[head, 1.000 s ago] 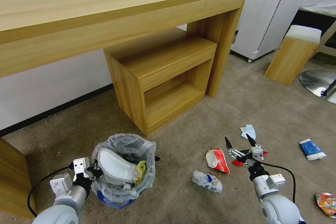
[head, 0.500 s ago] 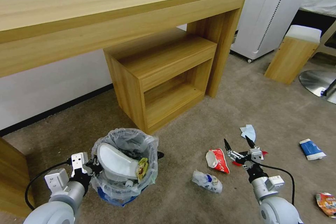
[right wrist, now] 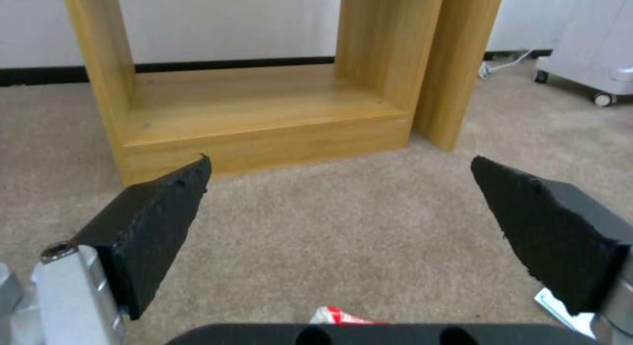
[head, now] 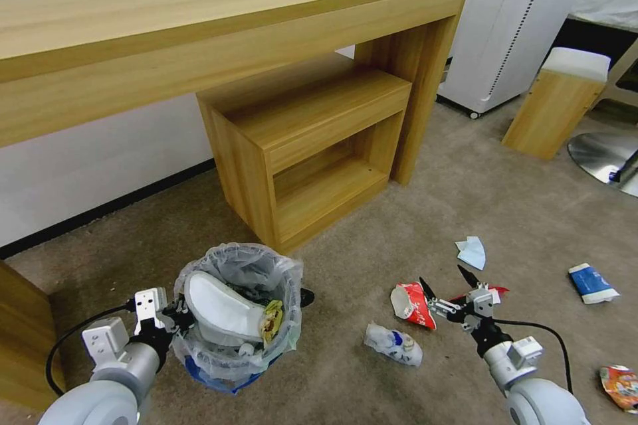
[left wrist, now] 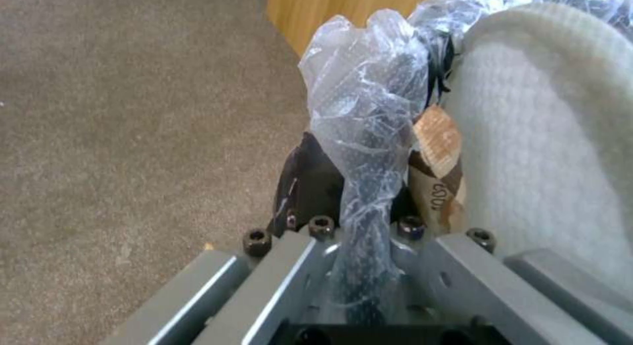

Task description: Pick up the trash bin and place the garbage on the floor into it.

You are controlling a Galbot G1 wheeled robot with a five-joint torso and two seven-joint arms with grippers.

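Grey, short-pile carpet (head: 345, 398) covers the floor, and at the far left of it the left gripper (head: 178, 316) is clamped on the rim of the trash bin (head: 236, 319), its dark fingers pinching a bunched fold of the crinkly clear plastic bag (left wrist: 363, 137) that lines it. In the left wrist view that twisted plastic runs straight down between the closed fingers, with a white slipper (left wrist: 547, 152) of coarse, towel-like weave just beside it. The bin sits directly to the right of this gripper: a small round basket, with blue showing near its base. The slipper (head: 222, 309) lies curved inside it, next to a yellow-green wrapper (head: 271, 320).

Behind the bin stands a low open cabinet (head: 312, 153) of pale wood grain, tucked under a long desk (head: 199, 33) of the same material.

Further right, loose garbage lies on the carpet. A crumpled clear bottle (head: 393, 344) with a blue-and-white label lies flat, and just beyond it a red and white cup (head: 412, 302) lies on its side. The right gripper (head: 445, 285) hovers right beside that cup, jaws spread wide and holding nothing; its ridged black wedge-shaped fingers (right wrist: 158, 221) stand well apart in the right wrist view, with a scrap of red and white (right wrist: 343, 316) low between them. A red wrapper (head: 492, 292) lies under this gripper, a light-blue mask (head: 473, 252) lies beyond it, a blue and white pack (head: 591, 282) is well to the right, and an orange wrapper (head: 621, 385) is near the right edge.
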